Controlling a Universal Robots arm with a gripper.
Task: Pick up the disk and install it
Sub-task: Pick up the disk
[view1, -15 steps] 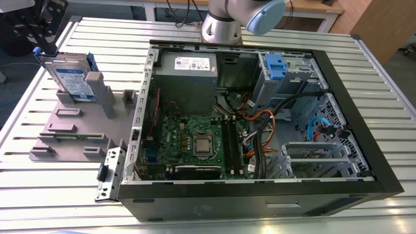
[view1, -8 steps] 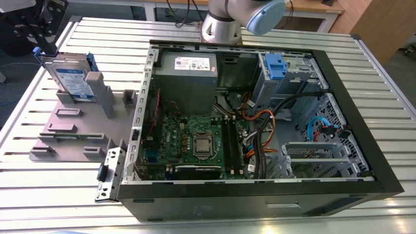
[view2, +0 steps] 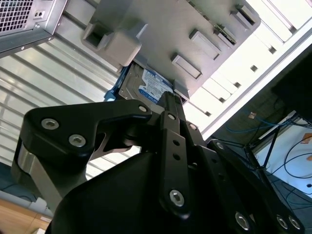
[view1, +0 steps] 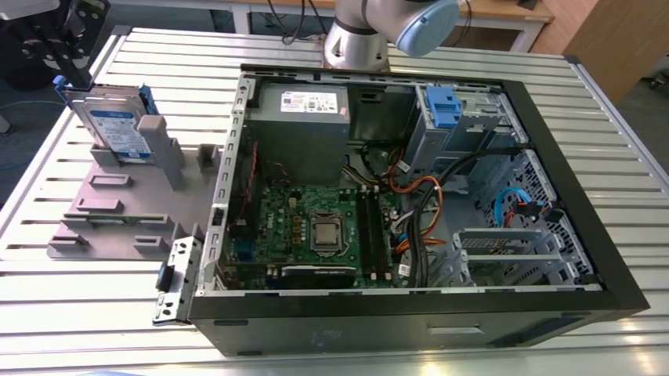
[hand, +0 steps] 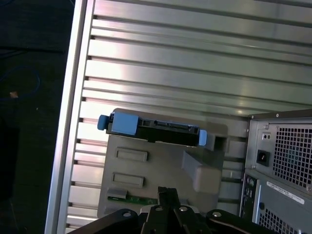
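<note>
**End effector poised above the racked disk, pick-up not yet made**

The end effector (view1: 75, 75) hung near the far corner of the tabletop (view1: 168, 47), at the exterior view's left, just above the upper edge of the disk (view1: 113, 125). In both wrist views its linkages converged on one central point, so the end effector (hand: 165, 192) looked pressed together with nothing between its tips. The first wrist view showed it apart from the disk (hand: 153, 130), not pinching it.

The disk stood upright on its edge in the grey slotted holder (view1: 115, 204), label facing the exterior camera and blue caddy rails along its sides. In the second wrist view the end effector (view2: 168, 98) lined up close to the disk (view2: 148, 87), which poked out from behind the holder (view2: 161, 29).

Further out, the open computer case (view1: 585, 235) lay on its side on the tabletop. The grey drive bay (view1: 475, 117) with its blue bracket (view1: 444, 106) sat at the far end, well apart from the holder.

Judged from this, the work stood at the approach to the pick, with installation untouched. A grasp would call for spreading the end effector, centring it across the disk's thin top edge clear of the holder's walls, and lifting straight up so the rails slid free of the slot
</note>
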